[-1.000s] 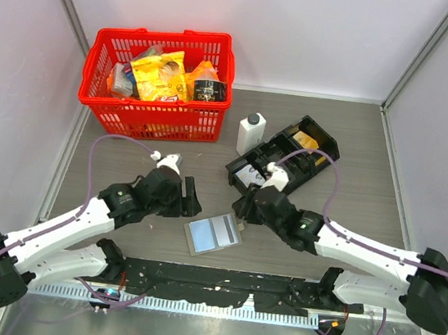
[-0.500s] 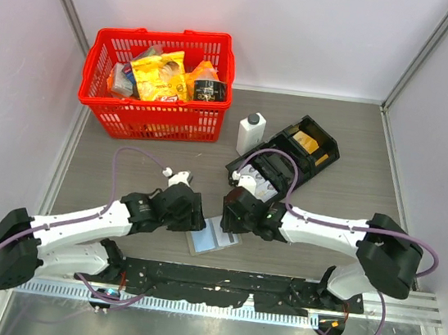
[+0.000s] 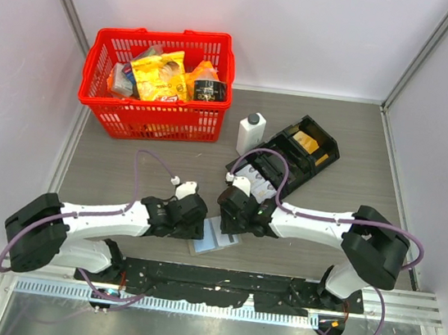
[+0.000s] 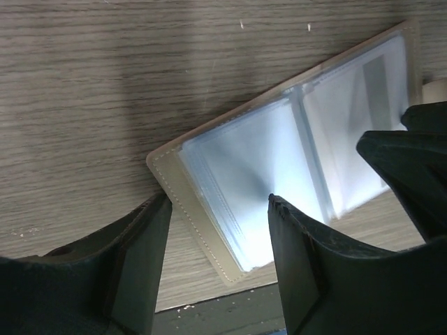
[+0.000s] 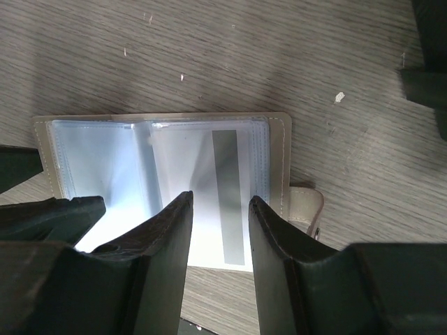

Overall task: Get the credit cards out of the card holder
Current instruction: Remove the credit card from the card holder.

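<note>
The card holder [image 3: 214, 239] lies open on the table near the front edge, tan-edged with pale blue clear sleeves. My left gripper [image 3: 193, 218] is open over its left end; in the left wrist view the open gripper [image 4: 218, 202] straddles the holder's [image 4: 279, 160] corner. My right gripper [image 3: 231, 211] is open over its right half. In the right wrist view the open gripper [image 5: 220, 201] frames a white card with a grey stripe [image 5: 225, 188] inside a sleeve of the holder [image 5: 276, 167]. A tan clasp tab [image 5: 304, 208] sticks out at the right.
A red basket [image 3: 102, 85] of groceries stands at the back left. A white bottle [image 3: 250, 131] and a black compartmented tray [image 3: 318, 157] stand behind the right arm. A black rail [image 3: 217, 282] runs along the near edge.
Both grippers have closed in on the card holder, the left from the left and the right from the right. They now cover its two ends. The holder has not moved.
</note>
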You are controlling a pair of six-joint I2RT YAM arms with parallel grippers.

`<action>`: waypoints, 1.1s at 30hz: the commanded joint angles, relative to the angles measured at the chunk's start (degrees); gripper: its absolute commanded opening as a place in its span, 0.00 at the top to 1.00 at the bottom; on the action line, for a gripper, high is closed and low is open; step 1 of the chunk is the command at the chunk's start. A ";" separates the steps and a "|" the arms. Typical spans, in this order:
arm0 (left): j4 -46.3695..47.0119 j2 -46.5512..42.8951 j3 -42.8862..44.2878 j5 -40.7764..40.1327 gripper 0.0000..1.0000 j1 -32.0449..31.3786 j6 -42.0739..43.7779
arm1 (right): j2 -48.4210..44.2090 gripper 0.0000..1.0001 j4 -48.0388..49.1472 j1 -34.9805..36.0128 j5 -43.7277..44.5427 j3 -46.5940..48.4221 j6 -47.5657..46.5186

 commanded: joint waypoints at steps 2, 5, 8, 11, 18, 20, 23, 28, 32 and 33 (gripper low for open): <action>-1.28 3.71 1.85 -3.86 0.39 -2.34 -1.56 | 0.94 0.57 -2.73 0.88 2.39 2.61 -0.98; -1.28 4.77 2.03 -4.12 0.42 -2.87 -2.35 | 0.51 0.57 -3.79 0.97 4.15 2.97 -0.98; -1.37 5.13 1.85 -4.30 0.46 -3.22 -2.52 | -0.02 0.56 -4.32 0.89 5.47 2.79 -0.62; -1.55 5.04 2.03 -4.56 0.50 -3.31 -2.61 | -0.28 0.55 -4.93 0.97 6.18 2.79 -0.45; -1.63 4.52 1.77 -4.65 0.51 -3.31 -3.05 | -0.20 0.55 -3.88 0.97 5.22 2.09 -0.18; -1.63 4.43 1.68 -4.65 0.51 -3.39 -3.05 | 0.07 0.54 -3.00 0.97 3.90 1.83 -0.19; -1.63 3.99 1.68 -4.65 0.51 -3.48 -3.05 | -0.11 0.55 -1.25 0.97 1.79 1.39 -0.19; -1.46 3.81 1.59 -4.56 0.52 -3.75 -3.23 | -0.72 0.62 0.16 0.97 -0.06 1.21 -0.18; -1.20 3.99 1.59 -4.39 0.52 -3.83 -3.32 | -2.31 0.66 1.04 0.97 -1.03 1.12 -0.10; -1.20 3.99 1.68 -4.39 0.52 -3.83 -3.32 | -2.74 0.68 1.30 0.97 -1.46 1.03 -0.27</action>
